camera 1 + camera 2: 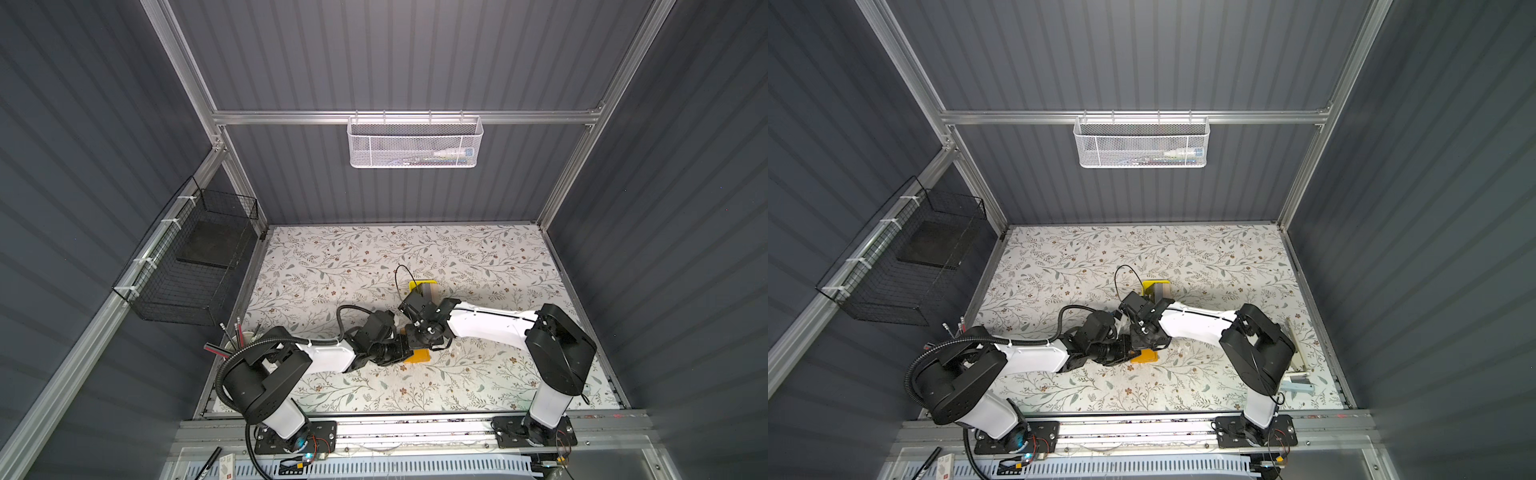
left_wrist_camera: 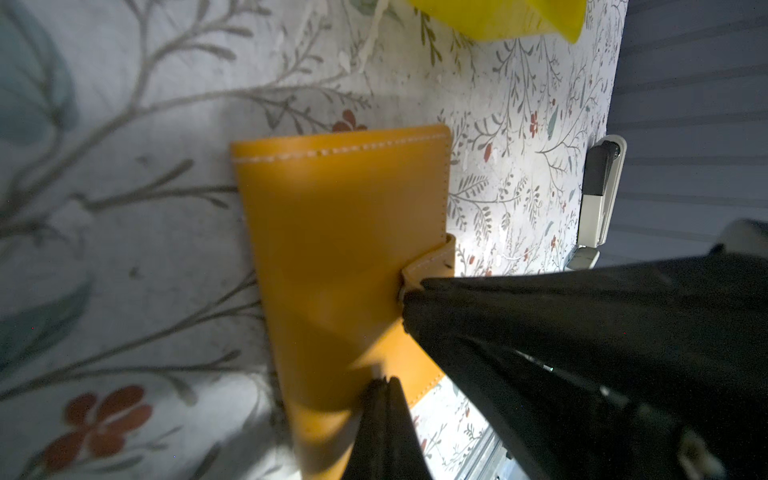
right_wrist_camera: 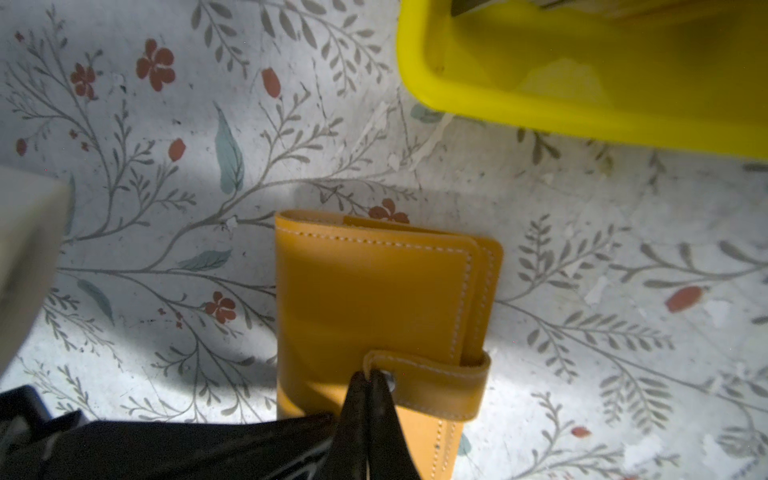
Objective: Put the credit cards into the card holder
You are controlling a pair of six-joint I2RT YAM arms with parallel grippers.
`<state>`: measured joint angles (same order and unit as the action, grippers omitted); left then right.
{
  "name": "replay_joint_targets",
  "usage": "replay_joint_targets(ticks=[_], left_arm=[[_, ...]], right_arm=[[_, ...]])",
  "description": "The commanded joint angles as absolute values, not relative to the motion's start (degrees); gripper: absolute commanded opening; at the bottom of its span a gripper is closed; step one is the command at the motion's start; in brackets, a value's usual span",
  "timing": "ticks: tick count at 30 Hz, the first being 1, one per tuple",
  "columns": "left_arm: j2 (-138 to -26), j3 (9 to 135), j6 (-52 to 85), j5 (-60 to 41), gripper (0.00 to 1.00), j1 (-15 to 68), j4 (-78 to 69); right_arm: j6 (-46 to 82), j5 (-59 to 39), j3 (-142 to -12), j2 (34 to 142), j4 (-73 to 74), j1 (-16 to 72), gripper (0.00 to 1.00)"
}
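The card holder point(image 3: 374, 299), a mustard leather booklet, lies shut on the floral table with its strap point(image 3: 436, 386) snapped across the cover. It shows in both top views as a yellow corner point(image 1: 419, 356) point(image 1: 1145, 356) under the two wrists. My right gripper point(image 3: 368, 380) is shut, its tips touching the strap's free end by the snap button; from the left wrist view it point(image 2: 409, 296) meets that same strap end. My left gripper point(image 2: 384, 381) is shut, tips resting on the cover near its edge. The credit cards point(image 1: 427, 289) stand in the yellow tray, dark and grey, partly hidden.
The bright-yellow tray point(image 3: 540, 112) point(image 1: 412, 286) sits just beyond the holder. A white and black object point(image 2: 598, 195) lies at the table's right edge. A cup of pencils point(image 1: 232, 337) stands front left. A black wire basket point(image 1: 187, 266) and a white mesh basket point(image 1: 415, 143) hang on the walls.
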<state>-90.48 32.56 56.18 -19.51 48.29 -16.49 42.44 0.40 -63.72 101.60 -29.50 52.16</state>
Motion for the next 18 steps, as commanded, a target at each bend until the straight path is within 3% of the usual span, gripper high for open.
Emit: replay_joint_targets(ticks=[1, 4, 8, 9, 11, 13, 14, 16, 18], left_arm=[[-90.3, 31.0, 55.6, -18.2, 0.00, 48.5, -8.7], [-89.2, 31.7, 55.6, -18.2, 0.00, 48.4, -8.4], [-86.1, 34.1, 54.4, -17.9, 0.00, 48.0, -6.1], [-85.2, 35.0, 53.9, -17.6, 0.05, 47.8, -5.0], [-82.6, 36.4, 52.4, -16.9, 0.13, 46.8, -2.4], [-79.5, 37.9, 49.8, -16.1, 0.38, 44.5, 1.2], [-78.2, 38.4, 48.5, -16.0, 0.48, 43.2, 2.7], [-75.7, 39.5, 45.4, -16.5, 0.79, 38.1, 6.4], [-73.9, 41.0, 41.5, -15.4, 0.96, 33.7, 10.2]], right_arm=[[42.5, -2.5, -59.6, 102.1, -27.1, 52.0, 0.11], [42.0, -2.6, -56.8, 96.1, -24.4, 50.2, 0.20], [39.7, -1.4, -53.0, 87.4, -22.6, 47.7, 0.42], [39.1, -1.2, -51.9, 84.9, -21.3, 46.7, 0.49], [37.7, -0.5, -49.6, 79.7, -20.3, 44.3, 0.74], [36.2, 0.5, -47.6, 74.4, -20.1, 41.0, 0.94], [35.3, 1.0, -46.7, 72.2, -19.8, 39.3, 0.99], [33.6, 1.4, -45.3, 67.8, -19.5, 35.3, 0.99], [31.4, 2.5, -43.9, 64.5, -18.5, 31.2, 0.99]])
